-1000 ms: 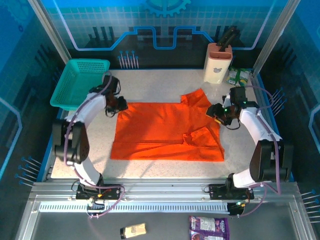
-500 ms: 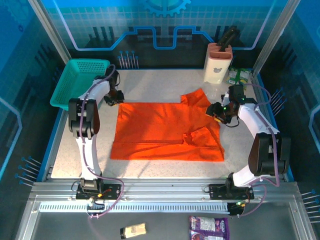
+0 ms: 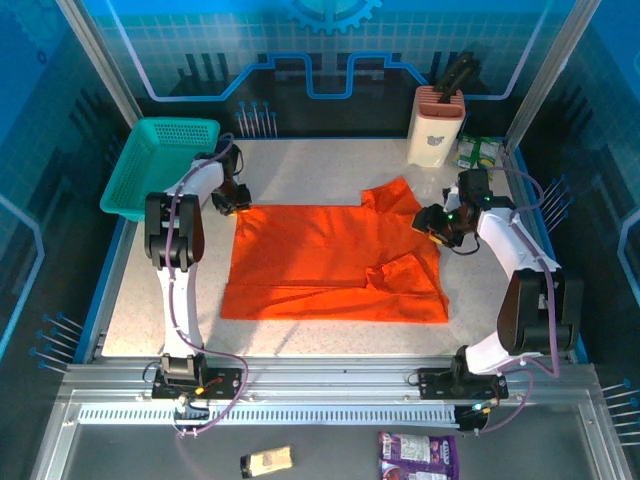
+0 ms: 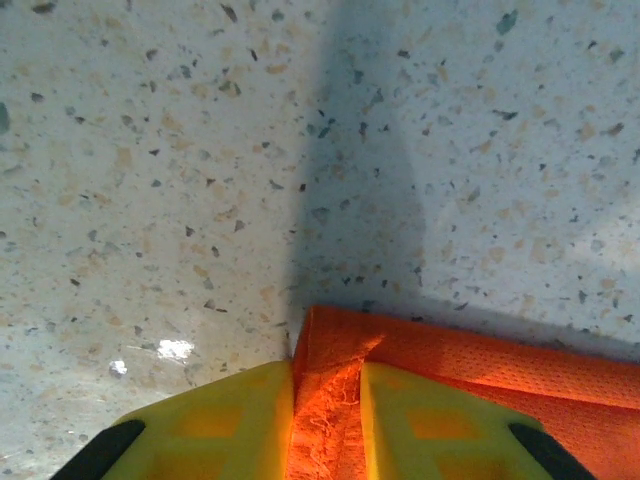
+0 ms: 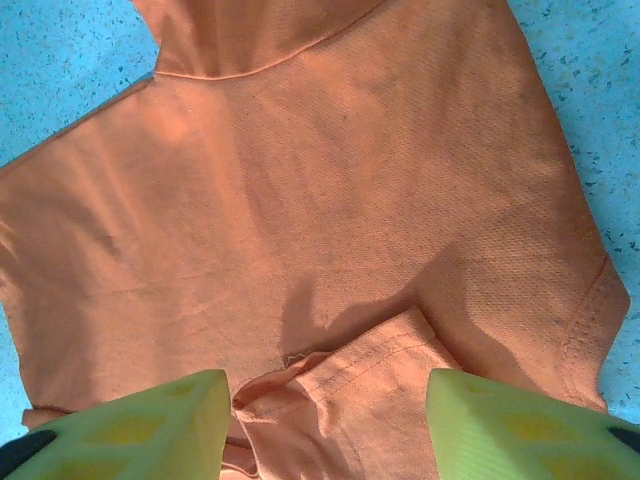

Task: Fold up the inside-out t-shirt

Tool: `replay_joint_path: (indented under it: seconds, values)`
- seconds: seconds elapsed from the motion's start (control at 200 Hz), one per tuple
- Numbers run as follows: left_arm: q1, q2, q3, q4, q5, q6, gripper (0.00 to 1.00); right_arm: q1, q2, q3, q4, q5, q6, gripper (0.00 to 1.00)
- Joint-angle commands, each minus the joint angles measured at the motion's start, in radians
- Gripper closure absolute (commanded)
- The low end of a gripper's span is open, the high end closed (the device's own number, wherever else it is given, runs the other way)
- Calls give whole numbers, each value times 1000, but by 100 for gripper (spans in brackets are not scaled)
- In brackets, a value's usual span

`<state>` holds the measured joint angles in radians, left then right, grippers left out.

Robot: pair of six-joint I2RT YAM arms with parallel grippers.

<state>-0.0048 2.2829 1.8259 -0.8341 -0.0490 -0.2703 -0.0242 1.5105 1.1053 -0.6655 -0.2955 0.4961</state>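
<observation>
Though purple packet (image 3: 418,455) print illegible, left pincer (image 4: 325,378) closing on t-shirt (image 3: 320,260) corner, right pincer (image 5: 327,392) agape over cloth.

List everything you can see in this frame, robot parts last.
t-shirt: one, orange, spread flat mid-table
basket: one, teal, far left corner of the table
knife block: one, cream, far right of the table, dark handles sticking out
green packet: one, green, just right of the knife block
purple packet: one, purple, on the ledge in front of the arm bases
small item: one, yellowish, same ledge, too small to identify
table: one, speckled white
left gripper: one, yellow fingers, closing on the t-shirt's far left corner
right gripper: one, yellow-green fingers, open over the t-shirt's right side
</observation>
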Motion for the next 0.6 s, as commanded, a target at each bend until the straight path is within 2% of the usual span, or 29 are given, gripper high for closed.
replay_joint_path:
  seconds: [0.0,0.26,0.595]
  values:
    - [2,17,8,-17,-12,28,75,14,-27,-17,-19,-19,-5,44]
    - [0,-32,-4,41,15,28,75,15,-15,-9,-16,-26,-10,45]
    - [0,2,34,12,6,33,78,18,-33,-29,-11,-30,-4,45]
